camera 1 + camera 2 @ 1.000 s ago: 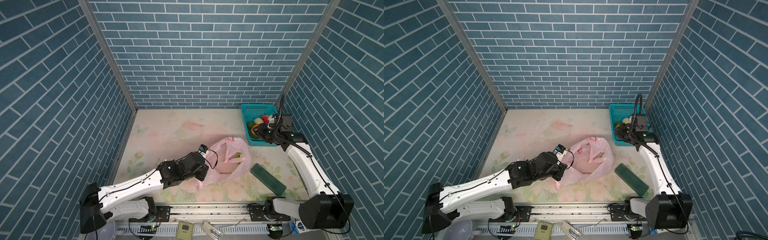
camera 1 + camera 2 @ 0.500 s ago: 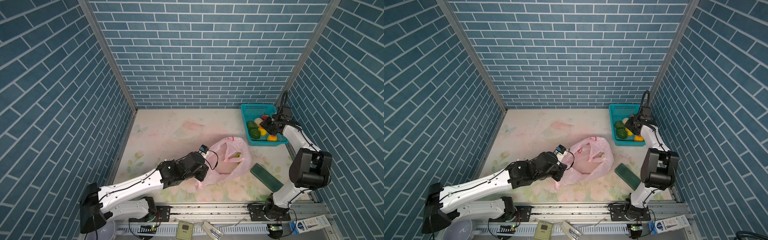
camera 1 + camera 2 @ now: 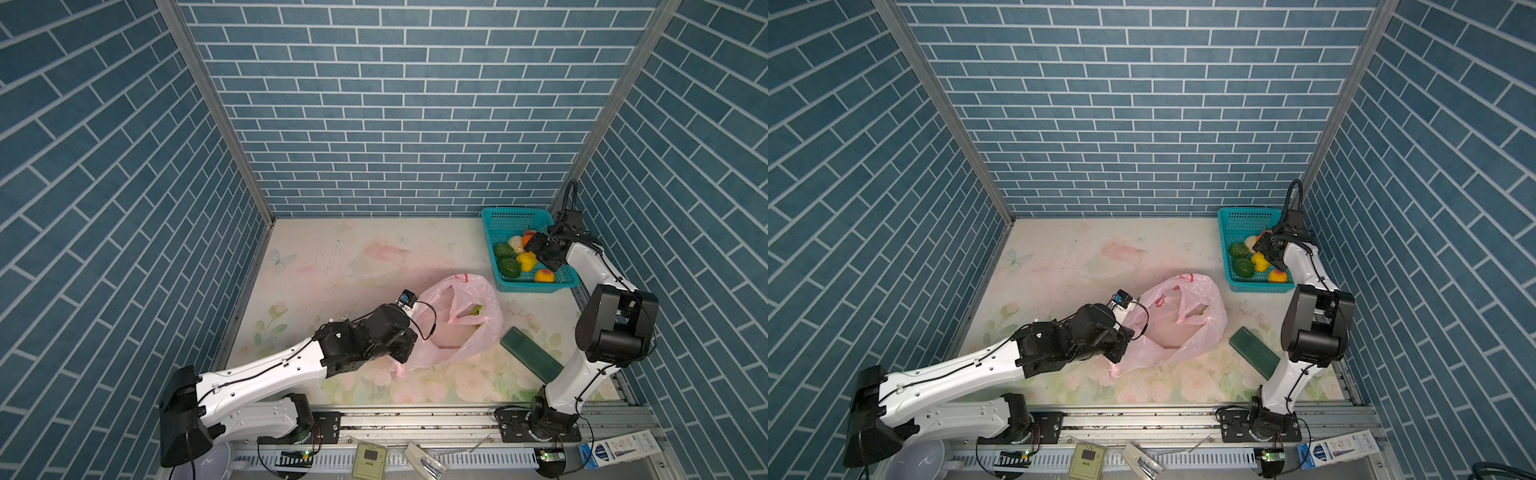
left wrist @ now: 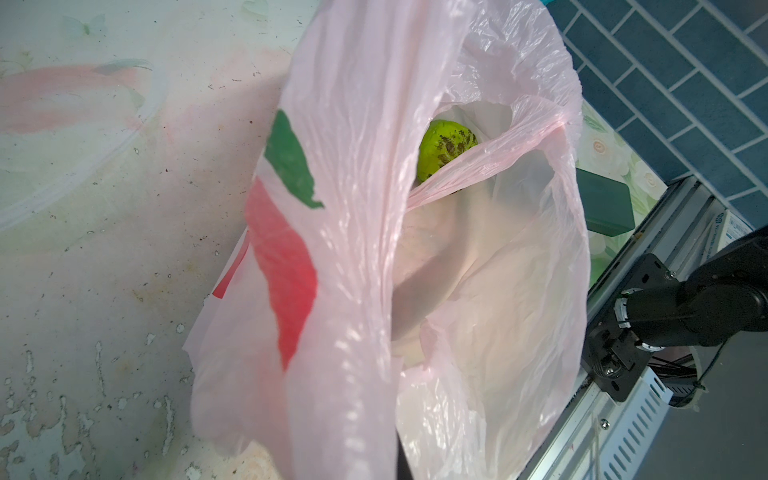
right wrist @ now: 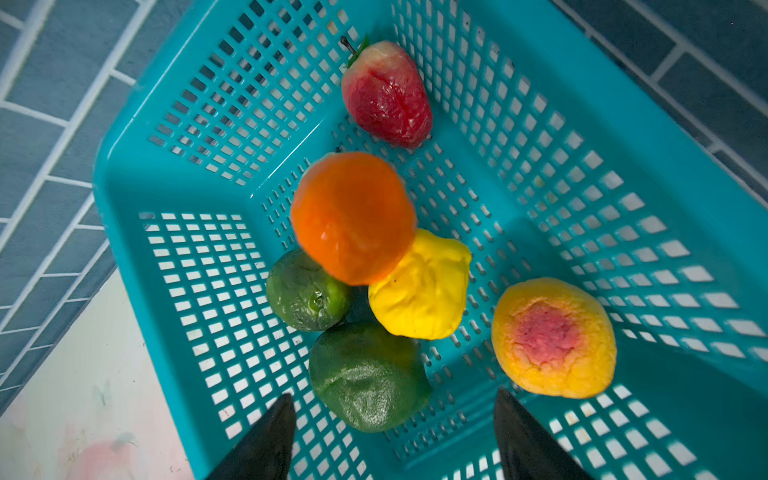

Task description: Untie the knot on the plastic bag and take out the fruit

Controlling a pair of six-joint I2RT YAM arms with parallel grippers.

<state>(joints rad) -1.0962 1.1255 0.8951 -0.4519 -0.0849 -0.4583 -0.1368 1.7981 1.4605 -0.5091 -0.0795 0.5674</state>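
Pink bag (image 3: 478, 332), teal perforated basket (image 3: 513, 219)

The table (image 3: 332, 257) has a pale, flower-printed top, scuffed and flecked with dark specks. The pink plastic bag (image 3: 488, 328) lies on it near the front middle, its mouth gaping. A dark green block (image 3: 530, 353) lies flat just right of the bag. A teal basket (image 3: 536, 286) stands in the back right corner.

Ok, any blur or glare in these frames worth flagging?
Right wrist view: the orange fruit is smeared at its edges, while the red fruit and the teal basket are crisp; the fingers are dark and soft. Left wrist view: the plastic bag nearest the lens is blurred, with bright sheen on its folds. Both top views: sharp and evenly lit.
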